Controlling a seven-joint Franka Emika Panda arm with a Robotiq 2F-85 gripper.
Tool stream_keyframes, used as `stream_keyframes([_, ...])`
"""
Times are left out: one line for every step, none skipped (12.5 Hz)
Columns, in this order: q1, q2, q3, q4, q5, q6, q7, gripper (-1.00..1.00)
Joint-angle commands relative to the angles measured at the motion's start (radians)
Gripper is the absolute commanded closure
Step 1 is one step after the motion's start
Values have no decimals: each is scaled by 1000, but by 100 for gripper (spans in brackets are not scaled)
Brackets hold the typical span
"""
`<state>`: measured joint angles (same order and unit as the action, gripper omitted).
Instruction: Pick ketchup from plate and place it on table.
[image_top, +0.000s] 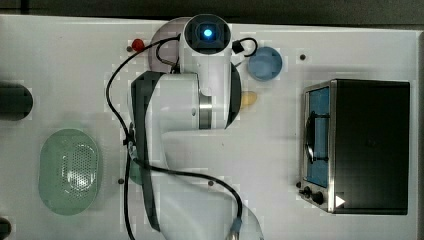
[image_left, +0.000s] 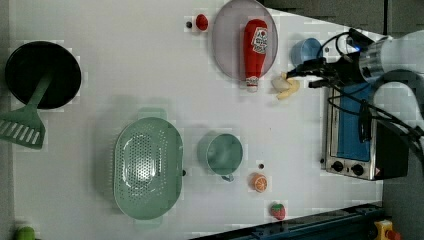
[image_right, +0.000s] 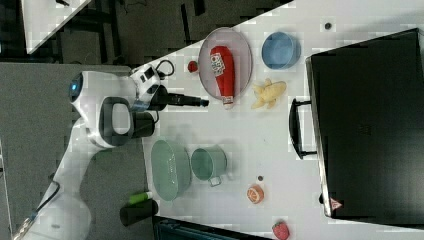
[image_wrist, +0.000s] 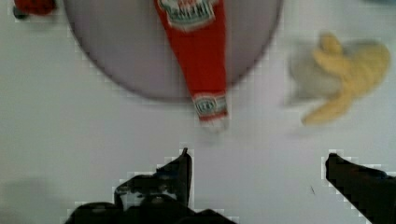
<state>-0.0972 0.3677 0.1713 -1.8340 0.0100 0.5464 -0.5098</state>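
While the ketchup lies flat on the plate, its pale cap pokes past the rim onto the white surface. In the wrist view the bottle runs lengthwise across the lilac plate, label toward the plate's middle and capped end over the edge nearest the camera. The jaws stand wide apart with nothing between them, hovering above bare surface just short of the cap. In the left view the jaws hang over the surface near a peeled banana, off the plate's right side in the left view. A small round red item sits just beside the plate on the left view's left, and a blue bowl stands on the left view's right of the plate. A toaster oven sits under the arm in the left view. Farther off on the surface are a green colander, a green mug, an orange slice and a strawberry.
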Motion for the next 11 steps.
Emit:
stream_keyframes([18, 84, -6, 61, -22, 56, -100, -100])
stream_keyframes([24, 118, -6, 86, -43, 64, -100, -100])
stream_keyframes([29, 154, -6, 119, -56, 71, -100, -100])
stream_keyframes([34, 188, -7, 147, -74, 71, -100, -100])
stream_keyframes([37, 219, -7, 174, -84, 72, -100, -100])
stream_keyframes([40, 250, -7, 195, -96, 78, -101, -100])
stream_keyframes([43, 277, -7, 207, -104, 96, -102, -100])
stream_keyframes([45, 301, -7, 210, -109, 131, -102, -100])
stream_keyframes([47, 322, -7, 210, -112, 179, -102, -100])
stream_keyframes([48, 340, -8, 209, -116, 226, -102, -100])
stream_keyframes([49, 353, -8, 209, -117, 264, -102, -100])
